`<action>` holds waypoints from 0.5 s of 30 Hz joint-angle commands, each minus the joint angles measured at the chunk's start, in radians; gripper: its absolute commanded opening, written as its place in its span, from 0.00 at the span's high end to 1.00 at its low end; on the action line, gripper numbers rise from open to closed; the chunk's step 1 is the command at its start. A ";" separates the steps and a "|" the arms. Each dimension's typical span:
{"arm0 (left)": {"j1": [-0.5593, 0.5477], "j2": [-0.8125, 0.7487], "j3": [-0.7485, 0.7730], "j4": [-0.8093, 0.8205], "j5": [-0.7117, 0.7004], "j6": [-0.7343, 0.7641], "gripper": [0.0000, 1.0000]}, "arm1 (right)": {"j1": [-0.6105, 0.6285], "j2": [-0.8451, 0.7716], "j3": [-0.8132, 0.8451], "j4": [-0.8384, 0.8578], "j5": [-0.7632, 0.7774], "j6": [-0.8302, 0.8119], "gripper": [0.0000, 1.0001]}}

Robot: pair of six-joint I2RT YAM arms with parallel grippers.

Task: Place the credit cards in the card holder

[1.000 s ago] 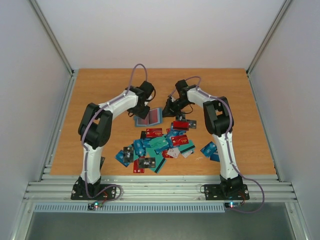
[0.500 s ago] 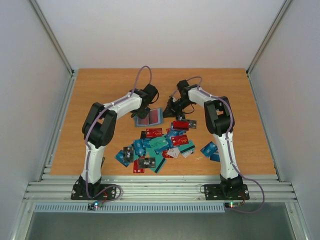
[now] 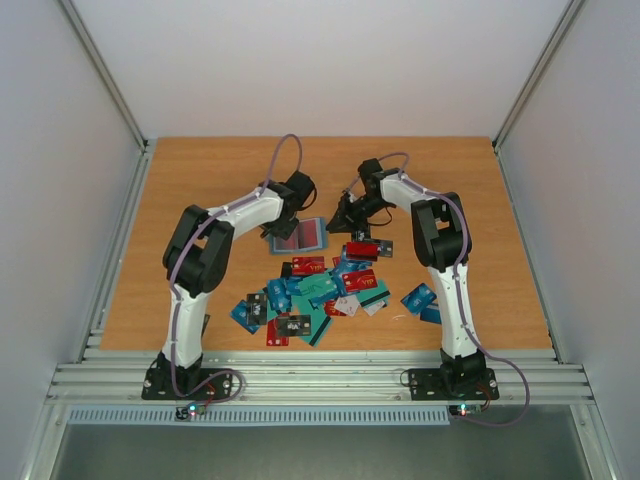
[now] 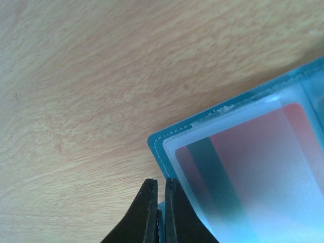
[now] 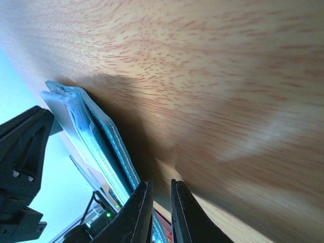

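Left hand [image 4: 160,185] — pinched almost flat on the left edge of the card holder [image 3: 300,237], just beside a corner, with a sliver of teal cover showing between the fingers. Right hand [image 5: 160,183] — narrow, at the holder's opposite side, next to its edge-on stack of clear pockets; cannot tell if gripping or merely alongside.

Card holder: lying open on the desk [image 3: 200,190] between the 2 hands, just beyond the heap, with a red card [image 4: 276,152] and something darker teal visible through a frosted sleeve [image 4: 253,207]. Credit cards [image 3: 318,290]: scattered in a loose overlapping pile nearer the arm bases, in red, teal, blue and black.

Step in hand, by the look of it: steadying the holder to open a pocket. To do it well:
- Grip only the cover, never the sleeves, leaving the pockets free to part.
- Press the corner down onto the wood rather than lifting, for less risk of folding it shut.
- Separate 1 sleeve with the right hand, not the whole bundle.
- Pick a card from the top of the pile, 1 with a free edge.
- Feed it short edge first, square to the slot — likely to bind, plastic on plastic, if skewed.
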 commanded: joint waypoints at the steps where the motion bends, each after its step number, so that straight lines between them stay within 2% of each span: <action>1: -0.005 -0.058 -0.026 0.043 0.001 -0.022 1.00 | -0.002 -0.018 -0.008 0.017 -0.031 0.010 0.88; 5: 0.011 -0.081 -0.044 0.056 0.056 -0.053 1.00 | -0.002 -0.021 -0.020 0.028 -0.040 0.017 0.87; 11: 0.059 -0.156 -0.111 0.128 0.244 -0.132 1.00 | 0.010 -0.021 -0.035 0.045 -0.069 0.017 0.87; 15: 0.080 -0.180 -0.144 0.166 0.317 -0.150 1.00 | 0.025 -0.018 -0.034 0.043 -0.086 0.013 0.87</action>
